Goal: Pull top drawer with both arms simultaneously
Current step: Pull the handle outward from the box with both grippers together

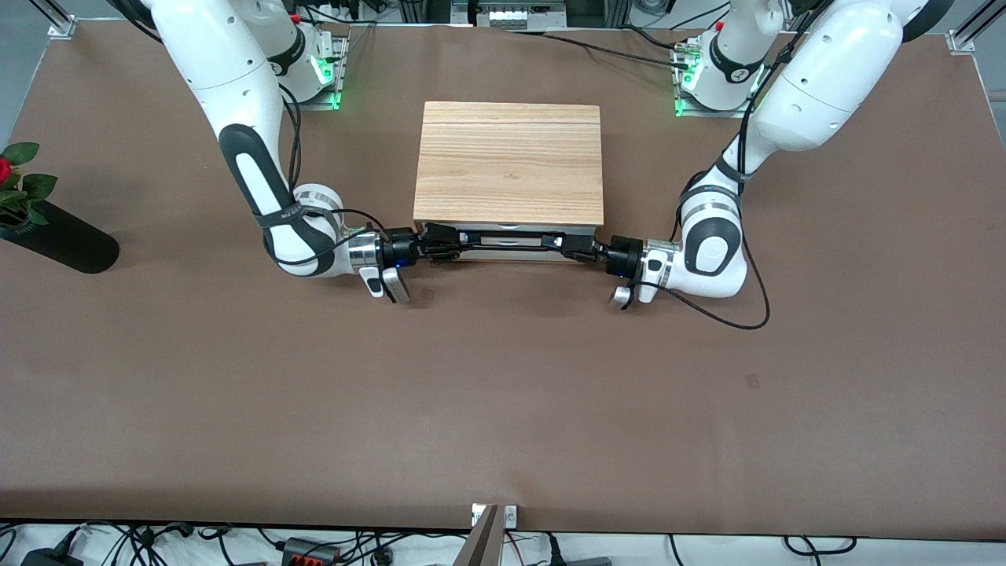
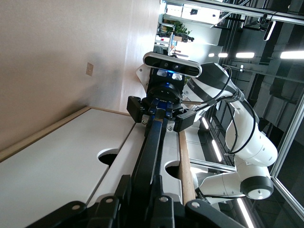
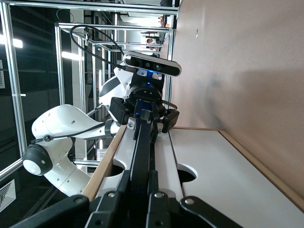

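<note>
Black bar handle (image 1: 507, 240) clamped at both ends, top drawer (image 1: 509, 233) not yet drawn out.
Left gripper (image 1: 567, 247) has its jaws closed on the handle's end toward the left arm's end of the counter (image 1: 503, 393); right gripper (image 1: 444, 243) has its jaws closed on the other end, and each wrist view shows the bar running straight to the other gripper. The drawer sits at the top of the light-wood box (image 1: 509, 163), its white front facing the front camera, mid-counter between the two arm bases. Risks, as I judge them: uneven pull rates would skew the drawer and jam it; the box looks unanchored, so it may slide along with the pull instead of the drawer opening; jaws gripping only the bar's ends could slip off. A vase with a rose (image 1: 31, 216) stands well apart, at the right arm's end, no conflict.
</note>
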Available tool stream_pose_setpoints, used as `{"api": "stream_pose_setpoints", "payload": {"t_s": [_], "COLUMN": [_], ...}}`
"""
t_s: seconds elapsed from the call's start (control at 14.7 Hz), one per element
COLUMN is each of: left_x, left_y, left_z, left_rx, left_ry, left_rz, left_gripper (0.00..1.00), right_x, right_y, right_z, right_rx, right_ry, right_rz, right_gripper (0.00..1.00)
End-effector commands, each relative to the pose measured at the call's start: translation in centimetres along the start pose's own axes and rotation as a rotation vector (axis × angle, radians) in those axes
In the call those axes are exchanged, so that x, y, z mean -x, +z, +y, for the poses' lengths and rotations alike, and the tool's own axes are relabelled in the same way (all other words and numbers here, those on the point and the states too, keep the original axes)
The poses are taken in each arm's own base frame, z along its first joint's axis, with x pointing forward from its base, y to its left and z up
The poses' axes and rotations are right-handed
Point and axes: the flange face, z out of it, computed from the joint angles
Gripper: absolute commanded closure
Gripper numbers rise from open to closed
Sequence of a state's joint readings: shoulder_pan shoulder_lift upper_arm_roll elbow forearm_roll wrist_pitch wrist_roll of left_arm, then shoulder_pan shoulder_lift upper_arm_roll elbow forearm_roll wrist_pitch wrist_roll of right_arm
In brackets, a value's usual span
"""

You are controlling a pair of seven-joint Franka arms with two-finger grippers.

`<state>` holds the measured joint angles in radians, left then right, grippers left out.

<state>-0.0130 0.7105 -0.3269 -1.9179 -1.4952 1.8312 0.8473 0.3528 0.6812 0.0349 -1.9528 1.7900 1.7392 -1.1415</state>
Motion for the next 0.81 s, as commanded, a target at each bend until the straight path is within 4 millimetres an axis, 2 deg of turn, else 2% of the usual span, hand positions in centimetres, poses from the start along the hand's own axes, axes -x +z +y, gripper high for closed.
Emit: {"api": "stream_pose_setpoints", "payload": {"t_s": [0.0, 0.34, 0.61, 0.75], "left_x": [0.2, -2.1, -3.9, -4.2], "left_y": [0.5, -0.1, -0.9, -1.1], "left_z": [1.3, 2.5, 3.1, 3.2], "left_rx": [0.021, 0.002, -0.012, -0.013], "left_ry": [0.029, 0.075, 0.111, 0.114], "left_rz": [0.03, 0.067, 0.089, 0.092], "left_gripper": [0.76, 0.77, 0.77, 0.77], "right_x": [-0.1, -0.3, -1.9, -2.6], "right_y": [-0.1, -0.2, -0.6, -0.6], "right_z": [-0.4, -0.5, -1.5, -1.5], "right_rx": [0.0, 0.0, -0.006, 0.0], "right_ry": [-0.026, -0.029, -0.055, -0.059], "right_rz": [0.017, 0.02, 0.034, 0.042], "right_gripper": [0.87, 0.91, 0.91, 0.94]}}
